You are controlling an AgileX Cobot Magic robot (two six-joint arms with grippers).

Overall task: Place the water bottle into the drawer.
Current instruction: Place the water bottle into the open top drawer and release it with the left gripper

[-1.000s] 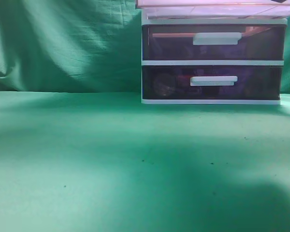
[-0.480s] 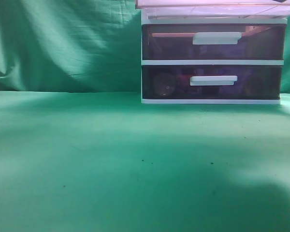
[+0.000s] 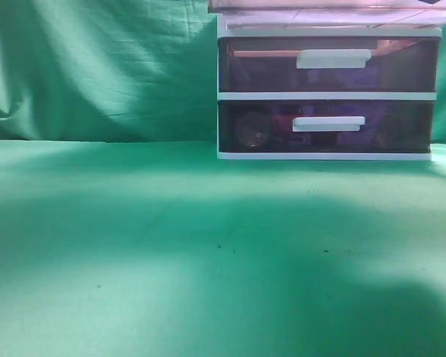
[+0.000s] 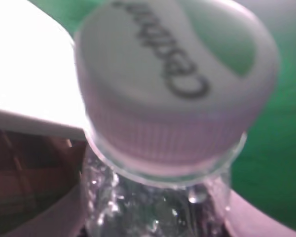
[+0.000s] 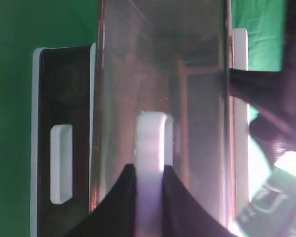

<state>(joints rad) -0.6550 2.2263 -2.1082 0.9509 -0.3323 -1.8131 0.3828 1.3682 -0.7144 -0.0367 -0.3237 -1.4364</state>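
In the left wrist view the water bottle [image 4: 172,84] fills the frame, with a white cap bearing a green patch and dark lettering over a clear neck. My left gripper [image 4: 155,217] is shut on the bottle below the cap. It hangs beside the unit's white frame [image 4: 24,94]. In the right wrist view my right gripper [image 5: 149,170] is shut on the white bar handle [image 5: 150,133] of the drawer [image 5: 192,89], which is pulled out. In the exterior view only the drawer's pinkish underside [image 3: 327,15] shows at the top edge. Neither gripper shows there.
The white-framed unit stands at the back right of the green cloth, its two lower dark drawers [image 3: 327,67] [image 3: 327,126] closed. A lower drawer also shows in the right wrist view [image 5: 61,163]. A dark arm and a green-labelled object [image 5: 269,197] sit at that view's right.
The dark shadow on the front of the cloth has spread leftward. The drawer unit and its drawers have not moved.
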